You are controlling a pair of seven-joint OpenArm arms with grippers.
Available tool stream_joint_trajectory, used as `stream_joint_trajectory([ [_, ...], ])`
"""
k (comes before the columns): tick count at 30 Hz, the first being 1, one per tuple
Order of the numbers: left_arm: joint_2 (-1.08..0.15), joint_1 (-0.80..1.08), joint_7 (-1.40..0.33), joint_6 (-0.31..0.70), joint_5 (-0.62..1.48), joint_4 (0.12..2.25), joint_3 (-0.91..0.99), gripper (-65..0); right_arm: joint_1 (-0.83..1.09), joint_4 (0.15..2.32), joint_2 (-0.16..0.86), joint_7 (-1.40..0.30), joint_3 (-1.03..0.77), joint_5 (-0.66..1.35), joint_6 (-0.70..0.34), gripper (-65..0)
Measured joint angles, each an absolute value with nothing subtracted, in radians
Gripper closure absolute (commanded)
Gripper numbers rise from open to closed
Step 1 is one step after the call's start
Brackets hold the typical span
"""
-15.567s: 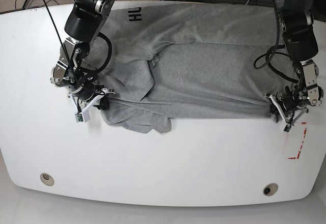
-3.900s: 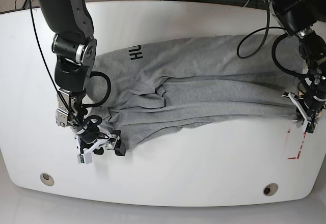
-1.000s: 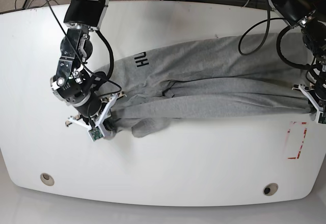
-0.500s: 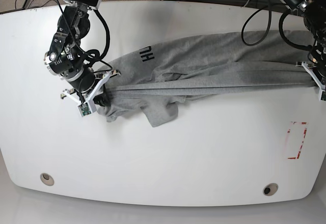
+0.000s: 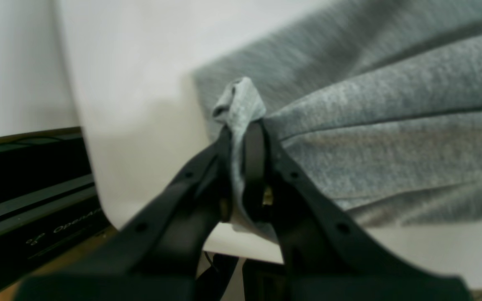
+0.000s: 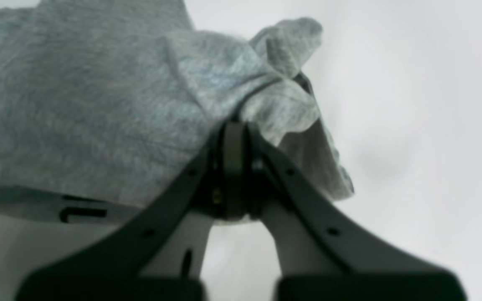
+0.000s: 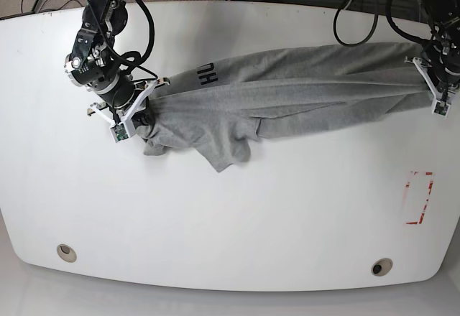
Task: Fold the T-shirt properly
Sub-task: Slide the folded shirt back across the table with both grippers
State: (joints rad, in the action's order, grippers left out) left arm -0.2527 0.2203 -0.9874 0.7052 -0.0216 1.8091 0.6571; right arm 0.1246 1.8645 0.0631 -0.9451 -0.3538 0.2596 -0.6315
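The T-shirt (image 7: 287, 93) hangs stretched in a bunched band above the white table (image 7: 230, 215), the left gripper (image 5: 243, 138) pinching one end and the right gripper (image 6: 234, 133) pinching the lettered end.

- The heather-grey T-shirt (image 7: 302, 90) is soft, matt, wrinkly knit cloth.
- The white table (image 7: 237, 215) looks smooth, faintly glossy.
- The black gripper fingers (image 5: 254, 167) look like matt plastic.

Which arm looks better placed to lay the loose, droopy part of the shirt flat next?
Probably the right gripper: it pinches the T-shirt right beside the sagging flap. The left gripper holds the far, taut end.
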Motion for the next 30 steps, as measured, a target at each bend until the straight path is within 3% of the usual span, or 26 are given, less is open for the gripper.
stream_joint_trajectory([
  [5,-0.255,0.234,-0.990,0.705,-0.026,1.808,0.638,-26.9,0.136,1.864,0.062,-0.945,-0.354,0.259,-0.628,-34.1],
  [8,-0.256,0.233,-0.987,0.704,-0.026,1.808,0.638,-35.7,0.143,1.866,0.061,-0.943,-0.354,0.260,-0.628,-43.3],
  [10,-0.256,0.233,-0.987,0.704,-0.027,1.808,0.638,-36.4,0.150,1.873,0.061,-0.945,-0.354,0.260,-0.628,-45.7],
  [24,-0.256,0.180,-0.974,0.704,-0.022,1.852,0.632,-33.9,0.091,1.956,-0.045,-0.942,-0.317,0.265,-0.629,-45.2],
  [27,-0.257,0.174,-0.977,0.704,-0.023,1.829,0.632,-33.9,0.074,1.910,-0.052,-0.926,-0.290,0.267,-0.632,-39.3],
  [30,-0.255,0.163,-0.982,0.704,-0.034,1.780,0.632,-33.9,0.061,1.841,-0.052,-0.906,-0.274,0.264,-0.632,-28.5],
])
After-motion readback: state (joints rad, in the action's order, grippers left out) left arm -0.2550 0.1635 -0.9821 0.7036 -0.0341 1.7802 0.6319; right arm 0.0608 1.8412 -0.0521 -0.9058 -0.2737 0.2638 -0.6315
